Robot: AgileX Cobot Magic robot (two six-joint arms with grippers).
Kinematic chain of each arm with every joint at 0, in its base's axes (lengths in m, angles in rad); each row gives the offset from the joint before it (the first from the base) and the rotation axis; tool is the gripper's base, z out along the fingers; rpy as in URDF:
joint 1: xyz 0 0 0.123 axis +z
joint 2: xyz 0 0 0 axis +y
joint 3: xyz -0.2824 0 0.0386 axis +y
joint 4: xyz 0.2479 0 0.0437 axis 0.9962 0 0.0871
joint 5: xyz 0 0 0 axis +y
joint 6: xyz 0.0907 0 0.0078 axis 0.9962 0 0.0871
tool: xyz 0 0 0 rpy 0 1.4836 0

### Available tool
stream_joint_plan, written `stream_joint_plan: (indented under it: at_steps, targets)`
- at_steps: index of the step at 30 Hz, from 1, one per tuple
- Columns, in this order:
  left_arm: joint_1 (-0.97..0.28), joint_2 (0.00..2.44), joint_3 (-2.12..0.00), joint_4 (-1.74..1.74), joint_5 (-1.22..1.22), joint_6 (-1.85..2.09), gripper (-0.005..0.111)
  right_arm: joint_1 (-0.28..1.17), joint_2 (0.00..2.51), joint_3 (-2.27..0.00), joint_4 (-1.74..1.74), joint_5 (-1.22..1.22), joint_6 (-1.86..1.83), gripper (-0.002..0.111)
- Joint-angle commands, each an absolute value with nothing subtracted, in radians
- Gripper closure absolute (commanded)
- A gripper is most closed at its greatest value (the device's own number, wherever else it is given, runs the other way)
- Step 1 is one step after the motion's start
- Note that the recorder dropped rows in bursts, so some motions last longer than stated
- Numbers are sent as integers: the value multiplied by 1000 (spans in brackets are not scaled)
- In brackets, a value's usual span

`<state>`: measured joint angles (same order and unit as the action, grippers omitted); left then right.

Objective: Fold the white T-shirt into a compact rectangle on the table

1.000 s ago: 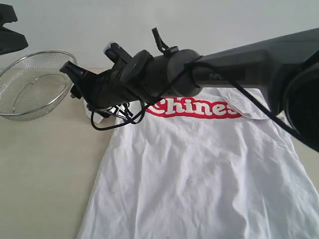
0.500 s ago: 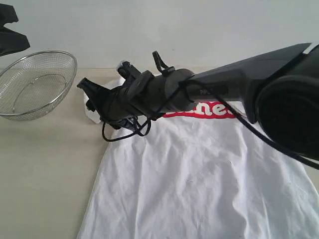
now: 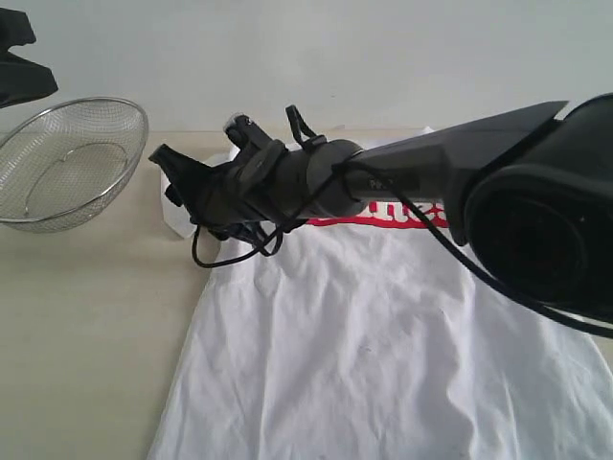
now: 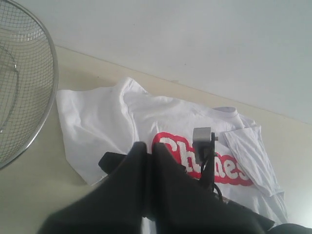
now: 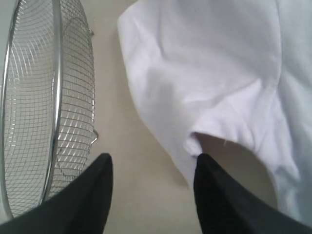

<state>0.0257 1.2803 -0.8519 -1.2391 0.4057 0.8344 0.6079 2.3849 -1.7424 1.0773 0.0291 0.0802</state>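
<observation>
A: Pale beige matte counter (image 3: 86, 316), and the white wrinkly short-sleeved T-shirt (image 3: 383, 355) spread flat on it, its long axis running from the far edge toward the camera. Where's the right claw (image 5: 152, 163)?

B: Reached across the middle. Its jaws are parted and holding nothing, poised at the short sleeve (image 5: 204, 83) on the side by the round wire-mesh metal bowl (image 3: 67, 163).

A: And the left claw (image 4: 147, 146)?

B: Clenched, empty, raised well back. I'd judge the right far nearer: the sleeve hem lies just ahead of it, to fold inward across that axis.
</observation>
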Motion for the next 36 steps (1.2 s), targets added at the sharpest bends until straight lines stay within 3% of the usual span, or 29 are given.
stream_joint_plan:
  at_steps: [1,26,28,33,36]
  targets:
    - [29,1272,-849,-1248,418,841,102,610,2396,-1746,1075,12,70,62]
    - [29,1272,-849,-1248,419,841,102,618,2523,-1928,1093,34,139,64]
    - [29,1272,-849,-1254,415,841,102,622,2523,-1928,1093,36,146,71]
    - [29,1272,-849,-1273,415,859,102,626,2523,-1928,1093,41,175,108]
    - [29,1272,-849,-1273,415,859,102,626,2523,-1928,1099,54,251,108]
